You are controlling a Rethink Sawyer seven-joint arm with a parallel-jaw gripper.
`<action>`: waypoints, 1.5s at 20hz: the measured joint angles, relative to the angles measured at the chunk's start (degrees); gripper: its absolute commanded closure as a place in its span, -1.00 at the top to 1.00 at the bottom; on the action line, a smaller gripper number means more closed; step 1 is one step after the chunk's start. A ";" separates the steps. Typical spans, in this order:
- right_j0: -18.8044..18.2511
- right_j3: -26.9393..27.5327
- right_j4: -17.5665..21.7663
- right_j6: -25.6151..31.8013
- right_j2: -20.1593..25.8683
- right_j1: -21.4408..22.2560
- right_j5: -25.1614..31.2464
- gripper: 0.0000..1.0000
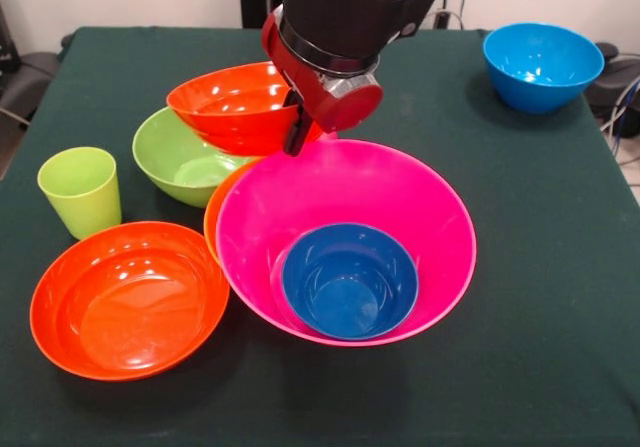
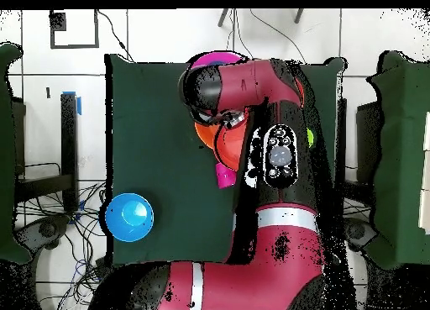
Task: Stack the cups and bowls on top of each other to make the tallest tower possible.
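My gripper (image 1: pixel 298 143) hangs from the arm at the top and is shut on the right rim of a shallow red-orange bowl (image 1: pixel 232 105), holding it tilted just above the green bowl (image 1: pixel 178 162). The big pink bowl (image 1: pixel 345 202) stands in the middle with the small dark blue bowl (image 1: pixel 350 279) inside it. The big orange bowl (image 1: pixel 214 217) peeks out from behind the pink bowl's left side. A second red-orange bowl (image 1: pixel 128 299) stands front left, next to the lime green cup (image 1: pixel 80 189). The yellow-orange and red-pink cups are hidden.
The light blue bowl (image 1: pixel 543 65) stands alone at the far right, at the left in the overhead view (image 2: pixel 129 216). In the overhead view the arm (image 2: pixel 273 155) covers most of the bowls; the pink bowl's rim (image 2: pixel 215 58), a small pink patch (image 2: pixel 225 176), parts of the orange and red-orange bowls and a bit of green still show.
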State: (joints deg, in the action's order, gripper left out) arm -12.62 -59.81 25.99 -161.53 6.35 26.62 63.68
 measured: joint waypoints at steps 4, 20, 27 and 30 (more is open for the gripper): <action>0.07 -0.03 -0.54 0.00 -0.33 0.22 -0.01 -1.00; 1.46 -1.14 -3.08 0.00 -2.92 4.82 0.01 -1.00; 2.03 -1.15 -4.37 0.00 -3.18 5.50 0.01 -1.00; 2.31 -1.14 -4.82 0.00 -3.22 5.51 0.01 -1.00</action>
State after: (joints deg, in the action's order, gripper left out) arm -10.31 -60.95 21.17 -161.53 3.13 32.13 63.69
